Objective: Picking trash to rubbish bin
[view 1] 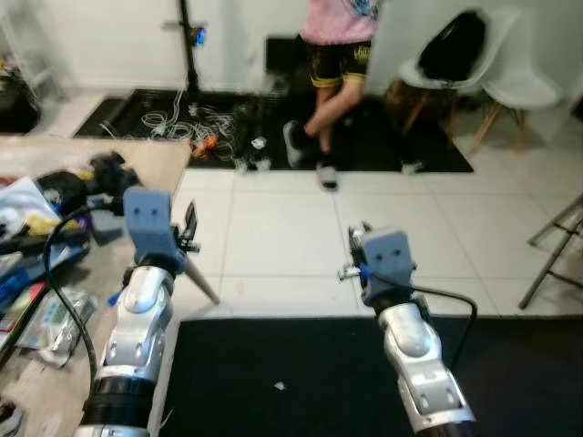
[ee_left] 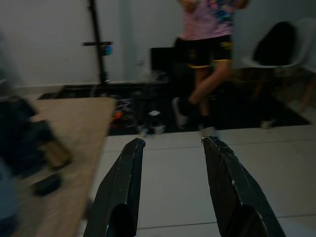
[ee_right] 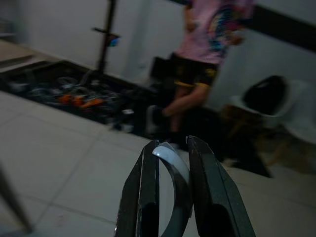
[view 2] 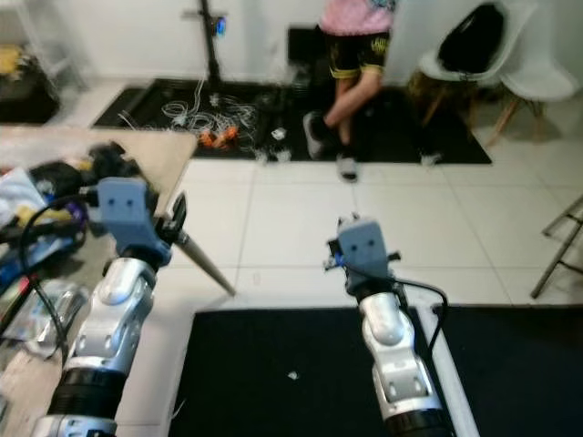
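In the left eye view, both arms are raised at lower centre; the cluttered wooden surface (view 1: 146,159) lies at left. In the left wrist view, the left claw (ee_left: 173,145) is spread wide, empty. In the right wrist view, the right claw (ee_right: 170,145) is narrowed onto a thin pale curved scrap of trash (ee_right: 170,158), apparently for carrying; no bin is seen.

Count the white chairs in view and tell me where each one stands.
2. One white chair stands by the far wall with a black bag on its seat; the second white chair stands right beside it, toward the robot's right. Others may be out of frame.
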Available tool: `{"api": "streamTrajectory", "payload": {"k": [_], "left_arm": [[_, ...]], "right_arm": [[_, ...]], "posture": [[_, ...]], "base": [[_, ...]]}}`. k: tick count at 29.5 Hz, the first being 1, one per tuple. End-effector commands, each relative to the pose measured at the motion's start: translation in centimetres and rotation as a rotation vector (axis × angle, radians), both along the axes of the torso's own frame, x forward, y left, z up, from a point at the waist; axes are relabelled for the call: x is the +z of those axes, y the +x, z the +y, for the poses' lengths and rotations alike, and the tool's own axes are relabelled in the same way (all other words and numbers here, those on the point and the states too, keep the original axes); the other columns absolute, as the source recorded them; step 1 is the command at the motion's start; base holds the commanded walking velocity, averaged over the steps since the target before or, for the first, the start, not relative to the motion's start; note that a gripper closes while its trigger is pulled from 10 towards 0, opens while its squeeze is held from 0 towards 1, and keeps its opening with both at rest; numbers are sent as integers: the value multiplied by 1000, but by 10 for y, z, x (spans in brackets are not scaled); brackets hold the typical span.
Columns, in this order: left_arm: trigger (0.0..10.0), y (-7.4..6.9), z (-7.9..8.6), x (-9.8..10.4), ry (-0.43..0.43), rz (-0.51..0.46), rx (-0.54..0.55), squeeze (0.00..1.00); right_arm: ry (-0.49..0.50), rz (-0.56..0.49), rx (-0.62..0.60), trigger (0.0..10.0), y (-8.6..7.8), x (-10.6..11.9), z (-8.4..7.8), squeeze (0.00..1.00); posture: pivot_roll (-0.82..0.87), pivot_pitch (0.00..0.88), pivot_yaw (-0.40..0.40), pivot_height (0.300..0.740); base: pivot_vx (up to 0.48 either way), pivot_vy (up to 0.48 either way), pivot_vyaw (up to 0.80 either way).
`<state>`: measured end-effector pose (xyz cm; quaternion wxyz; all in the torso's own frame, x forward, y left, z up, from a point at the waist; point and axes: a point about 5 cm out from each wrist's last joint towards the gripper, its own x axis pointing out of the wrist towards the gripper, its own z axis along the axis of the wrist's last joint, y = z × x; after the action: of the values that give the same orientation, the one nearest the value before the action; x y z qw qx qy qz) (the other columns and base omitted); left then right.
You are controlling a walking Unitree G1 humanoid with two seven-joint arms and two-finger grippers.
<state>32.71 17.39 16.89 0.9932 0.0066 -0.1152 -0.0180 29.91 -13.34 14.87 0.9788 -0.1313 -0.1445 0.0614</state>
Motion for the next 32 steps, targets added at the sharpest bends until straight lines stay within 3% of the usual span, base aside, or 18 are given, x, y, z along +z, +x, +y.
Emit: {"api": "streamTrajectory", "payload": {"k": [1,14,15,21,32], "left_arm": [[10000,-1,1,-7,8,33,-2,0],[10000,-2,-6,-37,60,195,-49,0],[10000,-4,-5,-47,95,251,-52,0],[10000,-8,-3,-61,112,330,-62,0],[10000,-10,-6,-67,145,349,-56,0]], "right_arm": [[12,13,10,10000,-3,-4,3,0],[8,90,24,10000,-6,-24,6,0],[29,147,20,10000,-8,-35,5,0],[57,311,-9,10000,-14,-67,-1,0],[77,403,-74,10000,-18,-86,-14,0]], "posture": [[-37,69,24,740],[-34,63,25,740],[-35,64,27,740],[-29,70,27,740],[-30,79,29,740]], "base": [[0,0,-800],[0,0,-800],[0,0,-800],[0,0,-800],[0,0,-800]]}}
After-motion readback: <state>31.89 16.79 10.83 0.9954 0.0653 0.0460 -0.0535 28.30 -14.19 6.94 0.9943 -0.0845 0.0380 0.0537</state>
